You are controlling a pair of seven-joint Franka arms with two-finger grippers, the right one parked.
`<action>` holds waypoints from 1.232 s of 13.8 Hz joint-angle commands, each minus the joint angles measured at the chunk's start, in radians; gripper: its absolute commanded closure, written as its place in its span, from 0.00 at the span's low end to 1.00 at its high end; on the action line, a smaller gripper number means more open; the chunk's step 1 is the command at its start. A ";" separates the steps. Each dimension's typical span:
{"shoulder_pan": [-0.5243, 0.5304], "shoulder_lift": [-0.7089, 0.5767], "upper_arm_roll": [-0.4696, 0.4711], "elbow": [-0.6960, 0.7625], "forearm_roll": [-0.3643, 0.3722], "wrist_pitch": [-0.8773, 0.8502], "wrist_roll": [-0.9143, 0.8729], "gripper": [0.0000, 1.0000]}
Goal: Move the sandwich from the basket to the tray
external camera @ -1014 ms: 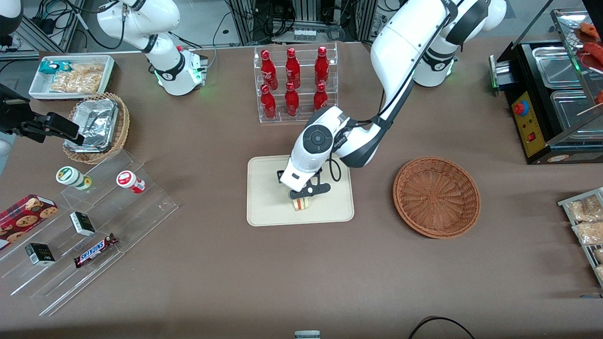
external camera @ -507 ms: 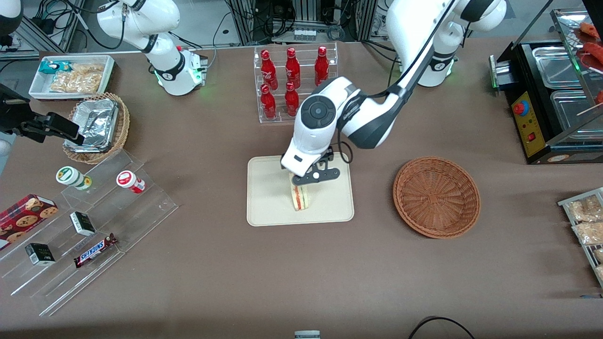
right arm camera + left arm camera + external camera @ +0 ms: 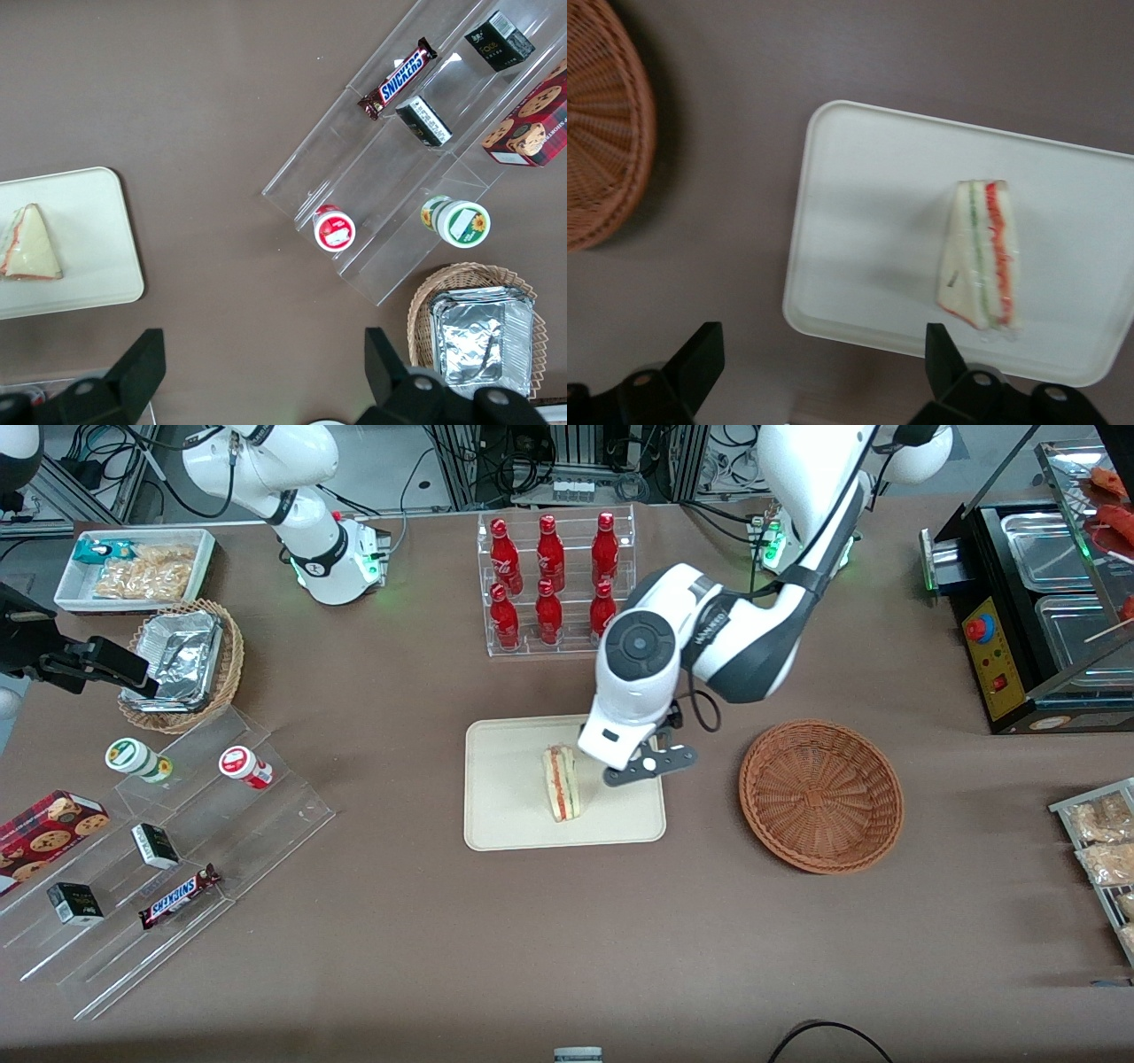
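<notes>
The sandwich (image 3: 561,783) lies alone on the cream tray (image 3: 505,815), a pale wedge with red and green layers; it also shows on the tray (image 3: 868,221) as the sandwich (image 3: 980,257) in the left wrist view, and as the sandwich (image 3: 29,243) in the right wrist view. My gripper (image 3: 649,765) hovers open above the tray's edge nearest the reddish-brown basket (image 3: 821,794), holding nothing. Its fingers (image 3: 700,359) stand wide apart, off the sandwich. The basket (image 3: 598,133) holds nothing.
A clear rack of red bottles (image 3: 554,580) stands farther from the front camera than the tray. Toward the parked arm's end are a tan basket with a foil container (image 3: 182,664), a white snack bin (image 3: 133,571) and clear stepped shelves (image 3: 168,850) with snacks. A black appliance (image 3: 1028,602) is at the working arm's end.
The gripper let go of the sandwich, which stays on the tray. It rose and moved sideways toward the reddish-brown basket.
</notes>
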 commanded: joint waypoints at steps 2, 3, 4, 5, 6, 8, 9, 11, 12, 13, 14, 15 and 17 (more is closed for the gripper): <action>0.119 -0.128 0.003 -0.100 0.007 -0.060 0.184 0.00; 0.147 -0.152 0.003 -0.125 0.007 -0.068 0.221 0.00; 0.170 -0.178 0.003 -0.148 0.007 -0.071 0.256 0.00; 0.193 -0.205 0.003 -0.173 0.007 -0.074 0.290 0.00; 0.218 -0.234 0.003 -0.197 0.008 -0.080 0.327 0.00; 0.265 -0.280 0.003 -0.225 0.008 -0.100 0.402 0.00; 0.288 -0.292 0.003 -0.226 0.008 -0.126 0.426 0.00; 0.319 -0.326 0.005 -0.233 0.010 -0.163 0.482 0.00; 0.340 -0.347 0.005 -0.236 0.010 -0.187 0.514 0.00; 0.369 -0.373 0.003 -0.237 0.010 -0.216 0.549 0.00; 0.424 -0.398 -0.007 -0.236 0.008 -0.248 0.604 0.00; 0.473 -0.418 -0.036 -0.231 0.007 -0.285 0.661 0.00; 0.589 -0.467 -0.101 -0.231 0.007 -0.347 0.742 0.00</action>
